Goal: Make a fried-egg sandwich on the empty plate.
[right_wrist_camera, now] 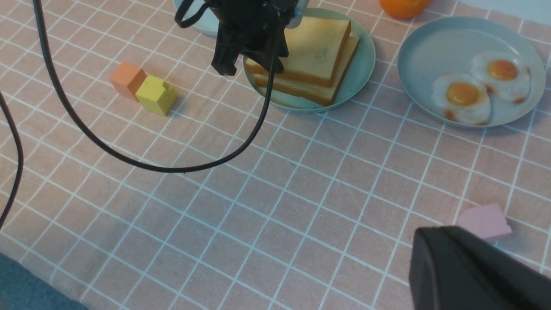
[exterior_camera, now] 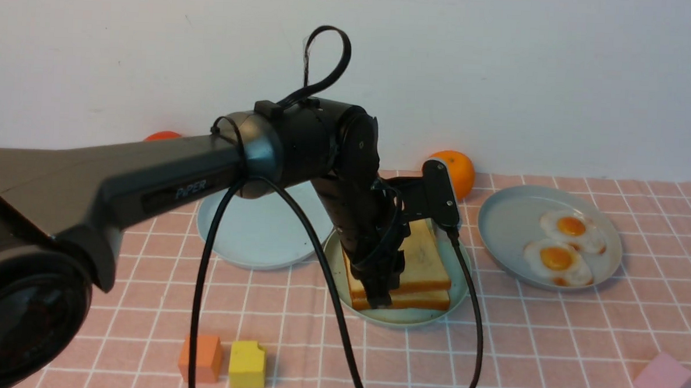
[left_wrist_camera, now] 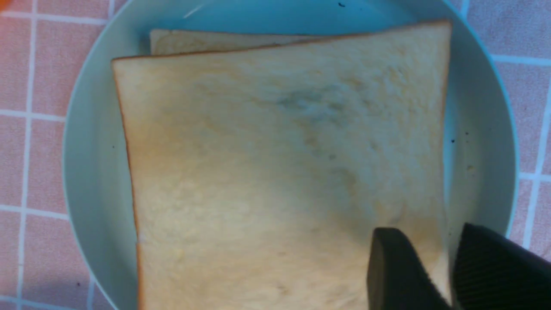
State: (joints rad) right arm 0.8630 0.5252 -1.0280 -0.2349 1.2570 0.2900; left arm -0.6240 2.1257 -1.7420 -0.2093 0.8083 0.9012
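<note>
Two golden toast slices lie stacked on the mint-green plate (exterior_camera: 398, 320): a top slice (exterior_camera: 424, 256) and a lower slice (exterior_camera: 416, 301). My left gripper (exterior_camera: 379, 297) is at the stack's front-left corner. In the left wrist view the left gripper (left_wrist_camera: 447, 258) has its jaws partly open, with the edge of the top slice (left_wrist_camera: 280, 172) between them. Two fried eggs (exterior_camera: 555, 258) (exterior_camera: 571, 227) lie on the grey plate (exterior_camera: 507, 218) to the right. My right gripper (right_wrist_camera: 443, 234) is shut and empty, above the cloth near the front right.
A light-blue plate (exterior_camera: 250, 236) with nothing on it stands behind my left arm. An orange and a red fruit (exterior_camera: 454, 172) (exterior_camera: 161, 134) sit by the back wall. An orange block (exterior_camera: 200, 358) and a yellow block (exterior_camera: 247, 363) lie front left, and a pink block (exterior_camera: 661, 378) front right.
</note>
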